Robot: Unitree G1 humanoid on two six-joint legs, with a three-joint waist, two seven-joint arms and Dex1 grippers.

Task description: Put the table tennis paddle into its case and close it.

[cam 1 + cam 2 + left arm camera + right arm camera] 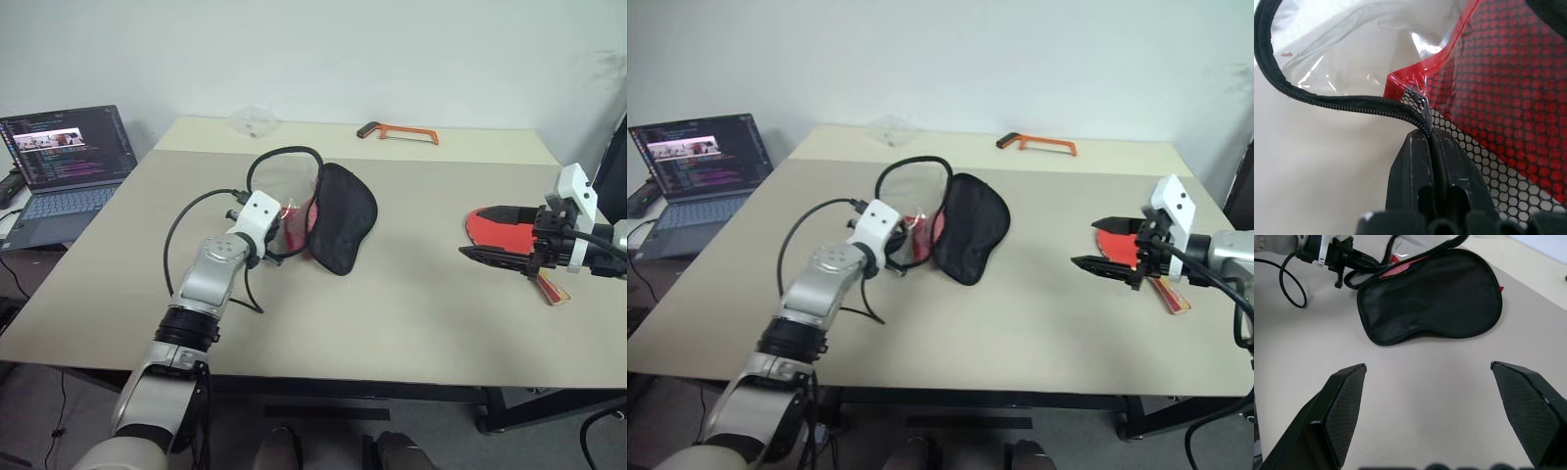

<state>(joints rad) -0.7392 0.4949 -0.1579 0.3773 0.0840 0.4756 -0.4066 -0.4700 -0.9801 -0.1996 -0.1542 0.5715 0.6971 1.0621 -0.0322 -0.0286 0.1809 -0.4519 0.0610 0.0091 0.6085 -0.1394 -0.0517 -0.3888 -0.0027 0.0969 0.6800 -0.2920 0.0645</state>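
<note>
One case [333,220] unzipped, no paddle [502,233] inside, left claw [1429,142] clamped on its zip edge, right claw [1427,377] apart

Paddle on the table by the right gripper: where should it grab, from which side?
Probably the handle. The paddle lies flat on the table, so its round face offers only a thin edge, while the handle sticks out toward the robot. The open right gripper hovers over the face; pull back and come down over the handle, fingers across it.
</note>
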